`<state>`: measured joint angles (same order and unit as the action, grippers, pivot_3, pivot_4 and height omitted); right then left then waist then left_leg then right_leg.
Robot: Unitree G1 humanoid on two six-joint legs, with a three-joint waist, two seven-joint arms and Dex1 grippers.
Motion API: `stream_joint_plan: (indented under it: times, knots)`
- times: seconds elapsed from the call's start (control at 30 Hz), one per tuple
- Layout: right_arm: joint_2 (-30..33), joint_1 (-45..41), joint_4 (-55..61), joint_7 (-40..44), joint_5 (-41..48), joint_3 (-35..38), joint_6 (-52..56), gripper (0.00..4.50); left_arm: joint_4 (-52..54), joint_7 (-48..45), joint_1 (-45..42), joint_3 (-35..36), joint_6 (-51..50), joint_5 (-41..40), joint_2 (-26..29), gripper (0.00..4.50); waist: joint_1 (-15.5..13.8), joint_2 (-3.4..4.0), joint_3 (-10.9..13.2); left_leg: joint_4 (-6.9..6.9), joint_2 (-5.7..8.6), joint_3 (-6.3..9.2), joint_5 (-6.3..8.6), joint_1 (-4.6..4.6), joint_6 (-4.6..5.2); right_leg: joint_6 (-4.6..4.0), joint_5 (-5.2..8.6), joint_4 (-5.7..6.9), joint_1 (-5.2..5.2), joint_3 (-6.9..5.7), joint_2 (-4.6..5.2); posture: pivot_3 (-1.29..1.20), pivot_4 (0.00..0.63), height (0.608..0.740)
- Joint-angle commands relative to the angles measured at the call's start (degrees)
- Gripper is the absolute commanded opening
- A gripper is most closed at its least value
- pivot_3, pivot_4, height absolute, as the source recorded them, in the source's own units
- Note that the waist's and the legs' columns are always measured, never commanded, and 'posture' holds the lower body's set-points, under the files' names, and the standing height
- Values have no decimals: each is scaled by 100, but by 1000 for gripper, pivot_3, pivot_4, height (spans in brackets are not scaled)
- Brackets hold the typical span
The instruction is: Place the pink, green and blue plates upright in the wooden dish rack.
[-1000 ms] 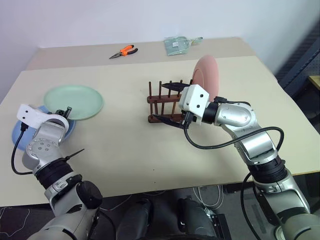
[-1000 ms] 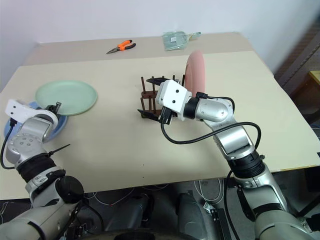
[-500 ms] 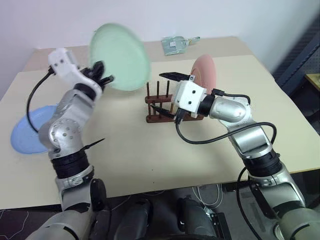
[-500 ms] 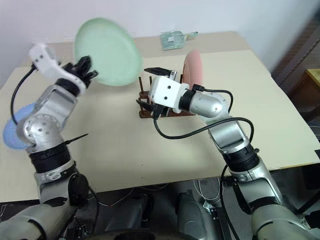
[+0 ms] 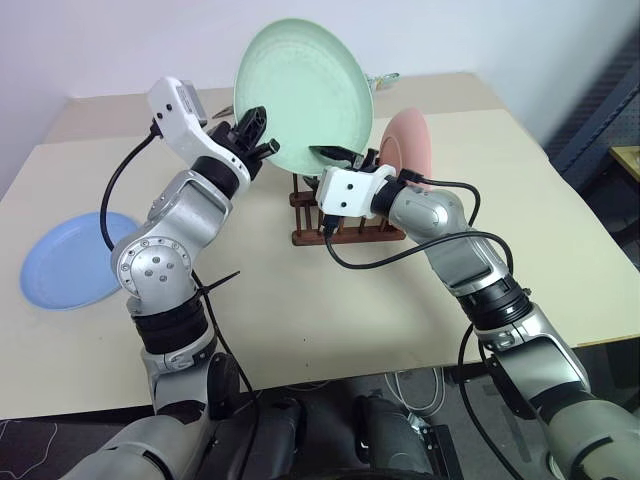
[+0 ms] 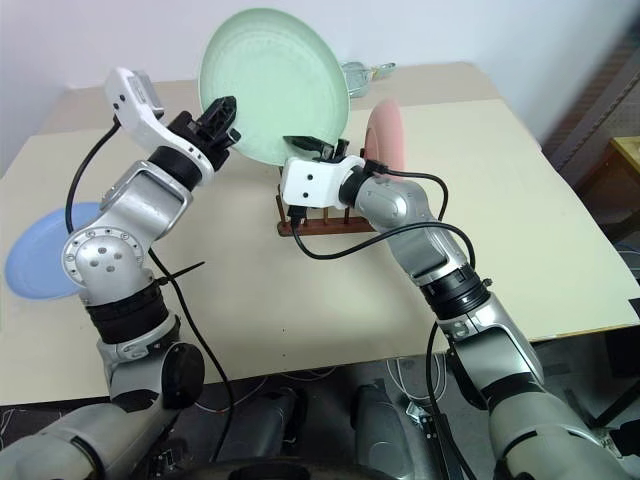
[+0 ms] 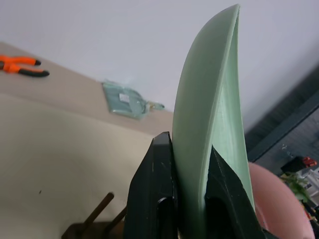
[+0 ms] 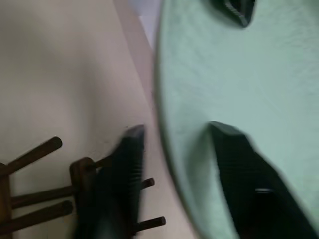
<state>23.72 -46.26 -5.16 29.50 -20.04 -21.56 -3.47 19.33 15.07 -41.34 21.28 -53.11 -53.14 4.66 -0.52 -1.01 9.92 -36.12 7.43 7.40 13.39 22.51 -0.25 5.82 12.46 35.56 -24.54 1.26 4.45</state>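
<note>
You've got the green plate [image 5: 305, 95] up in the air above the wooden dish rack [image 5: 345, 218], held about upright, face toward the cam. L gripper [image 5: 252, 135] is clenched on its rim at the side away from the pink plate; the L wrist view shows both black fingers [image 7: 152, 194] pinching the rim edge-on. R gripper [image 5: 340, 155] sits at the plate's lower edge, right over the rack. One finger is in front of the face, the other behind the rim, w/ gaps visible, so the jaws straddle the plate; can't tell if they're actually pressing it. That R wrist view is blurred, so contact is hard to judge.

Pink plate [image 5: 408, 148] stands upright in the rack at the end far from the L arm. Its lower part is hidden behind the R arm & the pegs, so you can't see which slot it's in. Part of the rack is covered by the R wrist too; a few pegs & one base bar show.

Blue plate [image 5: 68, 259] lies flat on the table [image 5: 300, 320], well apart from the rack, on the L arm's side.

Behind the rack, mostly hidden by the green plate, a clear bag [image 6: 365, 72] pokes out. Orange pliers [image 7: 20, 66] lie to the left of it.
</note>
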Motion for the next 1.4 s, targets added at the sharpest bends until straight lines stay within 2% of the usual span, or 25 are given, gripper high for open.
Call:
stream_joint_plan:
  times: [0.03, 0.07, 0.13, 0.17, 0.23, 0.33, 0.47, 0.57, 0.67, 0.77, 1.0, 1.4]
  knots:
    - [-34, -60, 114, -109, -118, 115, -138, 217, 268, -89, 21, -62, -17, -288, 84, 0, -4, 0, 0, 0, 0, 0, 0, 0, 0, 0, 0, 0, 0, 0, 0, 0, 150, 740]
    - [-41, -40, 137, -129, -167, 122, -157, 0, 262, -104, 40, -49, 28, -289, 108, 848, -4, 0, 0, 0, 0, 0, 0, 0, 0, 0, 0, 0, 0, 0, 0, 0, 150, 740]
    - [-50, -7, 171, -154, -239, 139, -185, 0, 254, -141, 37, -8, 209, -212, 183, 1643, -4, 0, 0, 0, 0, 0, 0, 0, -1, 0, 0, 0, 0, 0, -1, 0, 150, 740]
    - [-53, 3, 178, -157, -255, 146, -192, 0, 251, -153, 29, 1, 285, -171, 217, 2268, -6, 0, 0, 0, 0, 0, 0, 0, -1, 0, 0, 0, 0, 0, -1, 0, 150, 740]
    - [-38, 55, 215, -148, -260, 166, -210, 0, 111, -106, -82, 229, 689, 24, 324, 3225, -4, 0, 0, 0, 0, 0, 0, 0, -1, 0, 0, 0, 0, 0, -2, 0, 150, 740]
    - [-67, 231, 385, -132, -34, 341, -147, 0, -152, -200, -183, 553, 1377, 531, 814, 3225, 26, 0, 0, 3, -3, -1, -2, -1, -3, -3, -1, 0, -1, 2, -3, 0, 150, 740]
    - [-392, 650, 1257, 149, 1420, 1123, 443, 0, -409, -1043, 511, 265, 2080, 1737, 2008, 3225, 54, 4, 1, 14, -8, -3, -5, -2, -8, -7, -2, 0, -8, 7, -9, 0, 150, 740]
    - [-757, 942, 2198, 320, 3058, 1791, 1663, 0, -399, -1793, 1307, -60, 2499, 2124, 2326, 3225, 33, 8, 1, 16, -7, -3, -3, -2, -6, -7, -2, -5, -6, 10, -15, 0, 150, 740]
    - [-1033, 1224, 3017, 92, 4496, 2322, 2980, 0, -307, -2644, 2345, -963, 3108, 2984, 2694, 3225, -9, 10, 0, 15, -7, 0, 7, -3, 11, -7, -2, -8, 1, 10, -2, 0, 150, 740]
    - [-1305, 1391, 3363, -428, 5369, 2627, 3874, 0, -193, -3252, 3058, -1503, 3598, 3145, 2532, 3225, -18, 12, 1, 15, -6, 0, 25, -3, 40, -12, -3, -11, 3, 11, 1, 0, 150, 740]
    - [-1514, 1613, 3348, -1157, 5719, 2761, 4329, 0, 71, -4046, 3695, -2143, 3984, 3221, 2189, 3225, -3, 32, 7, 20, -11, -1, 26, -2, 41, -19, -6, -10, -6, 12, 1, 0, 150, 740]
    - [-1426, 1528, 2713, -1601, 5886, 2862, 4806, 0, 184, -4237, 3722, -2214, 3891, 3358, 2032, 3225, 1, 36, 7, 19, -11, -2, 25, -2, 42, -17, -6, -10, -5, 9, 0, 0, 150, 740]
